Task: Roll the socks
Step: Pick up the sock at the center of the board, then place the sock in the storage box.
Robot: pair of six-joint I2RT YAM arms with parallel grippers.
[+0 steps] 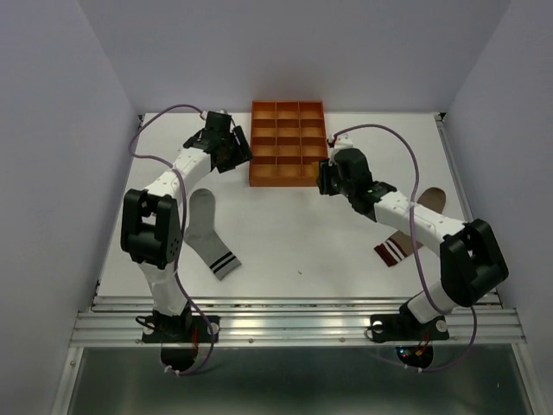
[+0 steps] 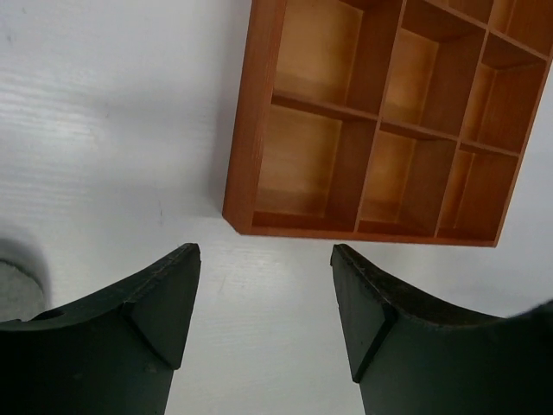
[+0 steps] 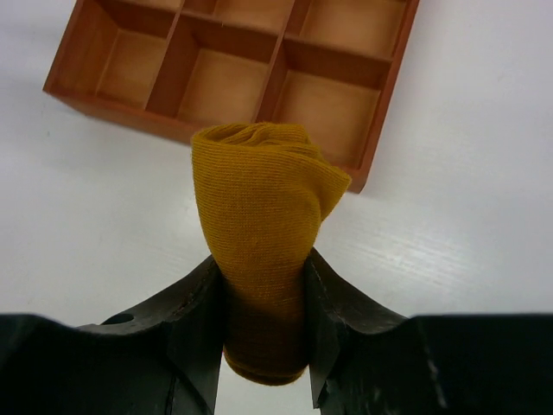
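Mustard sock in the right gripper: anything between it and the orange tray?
Nothing visible. The rolled mustard sock, held in the right gripper, is just short of the orange tray; its nearest compartments are empty.

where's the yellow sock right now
In the right wrist view, the rolled mustard sock is clamped in the right pincer, just short of the orange tray, by its near right corner.
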